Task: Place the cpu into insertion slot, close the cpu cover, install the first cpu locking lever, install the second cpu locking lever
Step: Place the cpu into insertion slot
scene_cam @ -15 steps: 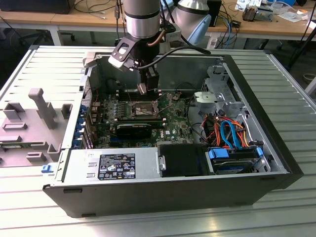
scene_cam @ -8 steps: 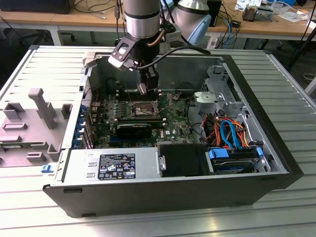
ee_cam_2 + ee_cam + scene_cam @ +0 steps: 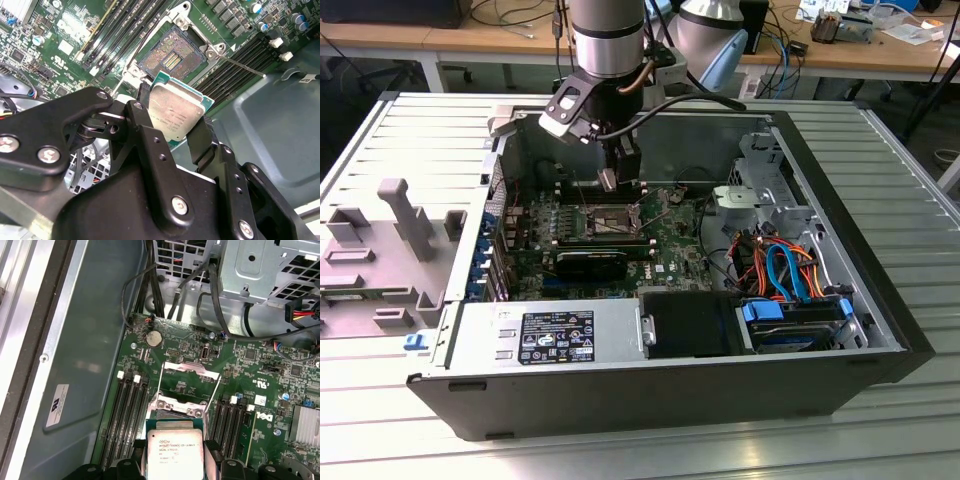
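Slatted metal table (image 3: 900, 170), open computer case (image 3: 650, 400)

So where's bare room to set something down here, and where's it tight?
Free: the ribbed table on the exterior view's right of the case, and in front of it. Crowded: the slot, hemmed by memory slots, near the hand holding the cpu.

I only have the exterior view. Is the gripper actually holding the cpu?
Observer: Yes. In the second wrist view the gripper is shut on the cpu by its edges, with the metal top showing.
Operator: Is the slot empty?
Observer: Yes. In the same view the insertion slot shows bare contacts, and the cpu is not seated in it.
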Controlling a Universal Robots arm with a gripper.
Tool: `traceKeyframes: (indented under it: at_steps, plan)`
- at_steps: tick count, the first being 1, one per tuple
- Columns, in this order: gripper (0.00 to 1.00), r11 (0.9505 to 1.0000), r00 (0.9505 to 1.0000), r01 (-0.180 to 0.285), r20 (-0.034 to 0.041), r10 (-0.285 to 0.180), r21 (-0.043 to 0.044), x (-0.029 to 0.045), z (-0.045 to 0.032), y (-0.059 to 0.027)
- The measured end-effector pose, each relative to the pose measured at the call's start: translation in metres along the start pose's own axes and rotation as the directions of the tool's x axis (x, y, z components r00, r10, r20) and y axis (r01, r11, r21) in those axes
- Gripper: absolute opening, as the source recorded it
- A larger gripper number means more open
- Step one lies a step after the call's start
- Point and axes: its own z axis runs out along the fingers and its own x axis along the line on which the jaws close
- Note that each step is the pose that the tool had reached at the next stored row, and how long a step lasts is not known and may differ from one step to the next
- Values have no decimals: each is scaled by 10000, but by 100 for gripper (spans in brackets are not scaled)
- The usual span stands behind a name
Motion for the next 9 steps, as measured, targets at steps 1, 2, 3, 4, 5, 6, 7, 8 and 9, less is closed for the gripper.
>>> traceKeyframes:
  at_steps: [1, 2, 3, 4, 5, 6, 7, 8, 9]
  plan:
    - [55, 10000, 10000, -17, 1, 17, 0, 0, 0, 0]
    - [55, 10000, 10000, -26, 2, 26, -1, 0, 0, 0]
    - [55, 10000, 10000, -35, 3, 35, -1, 0, 0, 0]
    - [55, 10000, 10000, -46, 4, 46, -1, 0, 0, 0]
    - [55, 10000, 10000, -55, 5, 55, -1, 0, 0, 0]
    - [55, 10000, 10000, -62, 5, 62, -2, 0, 0, 0]
    - [55, 10000, 10000, -72, 6, 72, -2, 0, 1, 0]
    - [55, 10000, 10000, -81, 7, 81, -2, 0, 1, 0]
    - [55, 10000, 10000, -91, 8, 91, -2, 0, 1, 0]
